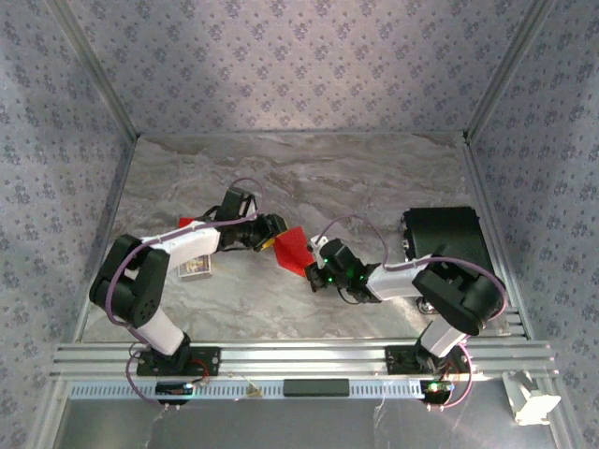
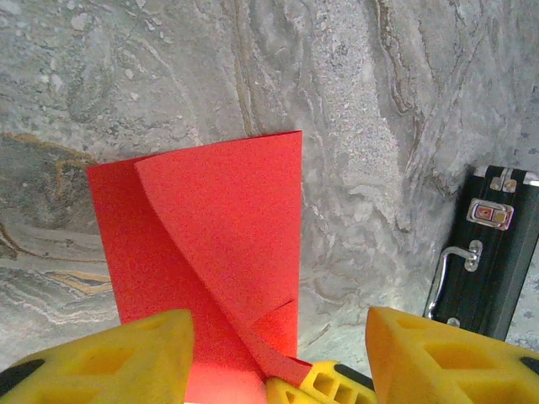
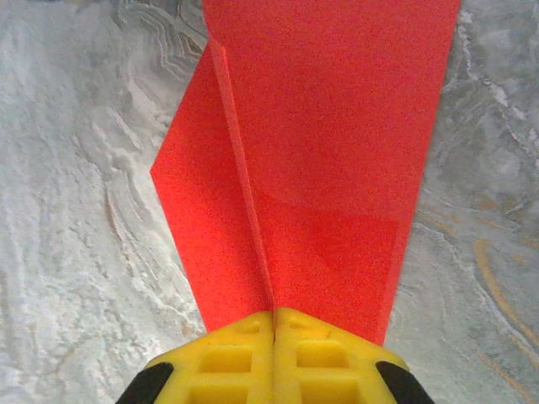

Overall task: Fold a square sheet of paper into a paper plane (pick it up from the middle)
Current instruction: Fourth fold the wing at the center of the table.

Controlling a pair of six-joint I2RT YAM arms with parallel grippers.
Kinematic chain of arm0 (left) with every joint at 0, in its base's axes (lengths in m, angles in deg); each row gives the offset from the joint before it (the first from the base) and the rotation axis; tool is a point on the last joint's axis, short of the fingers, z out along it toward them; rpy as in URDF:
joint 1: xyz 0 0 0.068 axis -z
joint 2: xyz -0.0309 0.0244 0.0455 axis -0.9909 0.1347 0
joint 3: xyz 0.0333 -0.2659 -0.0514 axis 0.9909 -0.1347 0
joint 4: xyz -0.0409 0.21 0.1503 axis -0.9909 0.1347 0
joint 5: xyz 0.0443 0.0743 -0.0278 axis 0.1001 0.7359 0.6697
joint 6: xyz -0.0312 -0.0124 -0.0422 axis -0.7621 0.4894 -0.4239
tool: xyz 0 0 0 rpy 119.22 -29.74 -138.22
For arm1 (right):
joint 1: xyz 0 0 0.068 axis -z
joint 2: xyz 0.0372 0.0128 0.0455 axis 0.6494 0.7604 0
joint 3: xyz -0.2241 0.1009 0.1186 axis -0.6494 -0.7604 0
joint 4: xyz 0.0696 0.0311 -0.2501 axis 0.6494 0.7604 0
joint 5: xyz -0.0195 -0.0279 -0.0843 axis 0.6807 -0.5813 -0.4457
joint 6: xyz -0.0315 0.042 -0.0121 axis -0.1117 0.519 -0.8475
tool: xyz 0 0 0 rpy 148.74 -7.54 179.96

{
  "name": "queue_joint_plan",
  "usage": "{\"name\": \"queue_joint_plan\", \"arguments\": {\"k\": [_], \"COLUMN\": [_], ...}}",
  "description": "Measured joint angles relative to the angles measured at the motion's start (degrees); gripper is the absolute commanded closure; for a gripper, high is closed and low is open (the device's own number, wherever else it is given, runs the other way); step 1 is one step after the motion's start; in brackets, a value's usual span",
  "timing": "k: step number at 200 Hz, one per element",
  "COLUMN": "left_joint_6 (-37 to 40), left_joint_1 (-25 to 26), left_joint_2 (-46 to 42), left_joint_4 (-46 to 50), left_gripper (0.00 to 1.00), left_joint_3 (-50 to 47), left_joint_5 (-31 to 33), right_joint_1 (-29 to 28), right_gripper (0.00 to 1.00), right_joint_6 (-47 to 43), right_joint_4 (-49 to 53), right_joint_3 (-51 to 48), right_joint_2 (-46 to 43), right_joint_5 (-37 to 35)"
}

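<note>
The square sheet of paper [image 1: 292, 248] is bright red and folded along a centre crease with a slanting flap, a rough paper plane shape. It stands off the marble table between the two arms. My right gripper [image 3: 274, 316] is shut on the crease at the paper's [image 3: 328, 126] near end. My left gripper [image 2: 278, 358] is open on the opposite side of the paper [image 2: 210, 219]. Its yellow fingers [image 2: 126, 362] stand wide apart, one low over the red sheet, with the right gripper's yellow tip [image 2: 324, 385] between them. In the top view the left gripper [image 1: 271, 234] sits at the sheet's left edge and the right gripper [image 1: 315, 271] at its lower right.
A black case [image 1: 447, 238] with a metal handle [image 2: 446, 273] lies at the right of the table. A small red piece [image 1: 187, 223] and a small printed card [image 1: 197, 269] lie by the left arm. Aluminium rails [image 1: 299, 360] run along the near edge, and patterned walls enclose the table.
</note>
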Motion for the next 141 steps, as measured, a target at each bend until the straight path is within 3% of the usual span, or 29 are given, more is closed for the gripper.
{"name": "queue_joint_plan", "arguments": {"k": [55, 141], "left_joint_6": [0.4, -0.3], "left_joint_1": [0.0, 0.1], "left_joint_2": [0.0, 2.6], "left_joint_4": [-0.2, -3.0], "left_gripper": [0.73, 0.87], "left_joint_3": [-0.5, -1.1], "left_joint_5": [0.1, -2.1], "right_joint_1": [4.8, 9.5], "right_gripper": [1.0, 1.0], "right_joint_6": [7.7, 18.0], "right_joint_4": [-6.4, -13.4], "right_joint_3": [-0.4, -0.4], "right_joint_2": [3.0, 8.2], "right_joint_5": [11.1, 23.0]}}
